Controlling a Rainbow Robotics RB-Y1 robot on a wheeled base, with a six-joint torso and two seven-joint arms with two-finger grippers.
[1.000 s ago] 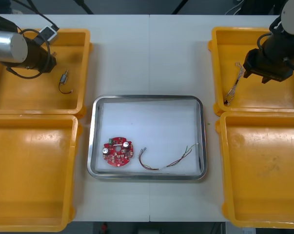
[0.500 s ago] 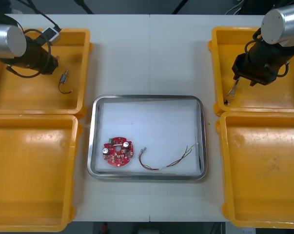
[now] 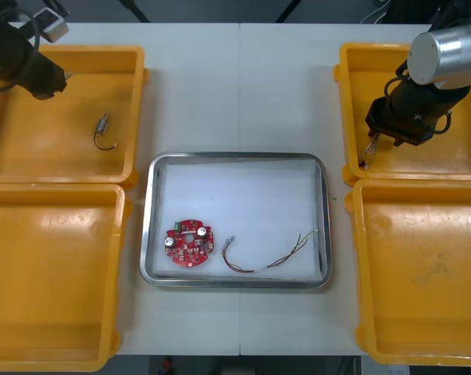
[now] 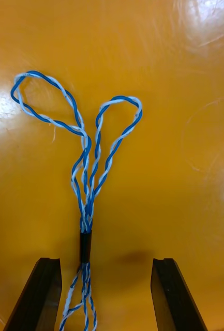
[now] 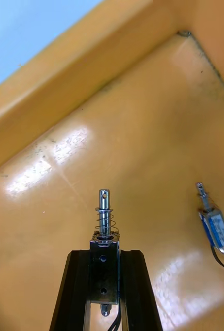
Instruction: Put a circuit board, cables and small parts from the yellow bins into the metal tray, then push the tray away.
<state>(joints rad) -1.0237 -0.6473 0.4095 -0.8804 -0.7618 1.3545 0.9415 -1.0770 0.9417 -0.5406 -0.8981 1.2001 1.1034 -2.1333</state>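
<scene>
— Where is the left pincer (image 3: 59, 78)?

— At ten o'clock from the metal tray (image 3: 237, 156), over the far-left yellow bin (image 3: 139, 78). In its wrist view the left pincer (image 5: 105, 258) is clamped on a small metal part (image 5: 105, 222): a pin with a spring round it, standing up out of the fingertips.

— Anything else in that bin?

— A second small metal part (image 3: 102, 125) with a thin black lead lies on the floor of the bin, toward four o'clock from the pincer. The wrist view shows this second small metal part (image 5: 213, 225) has a blue body, apart from the held one.

— And the right pincer (image 3: 376, 139)?

— At two o'clock from the tray, low in the far-right yellow bin (image 3: 344, 94). Its wrist view shows the right pincer (image 4: 106, 295) spread wide, with the blue and white twisted cable (image 4: 86, 207) running between the fingers, not pinched, its two loops lying beyond them on the bin floor.

— What does the tray hold?

— It sits mid-desk (image 3: 239, 94), white inside. A round red circuit board (image 3: 188, 242) lies at seven o'clock in it, and a thin reddish cable (image 3: 266, 262) at five o'clock, just apart from the board.
</scene>
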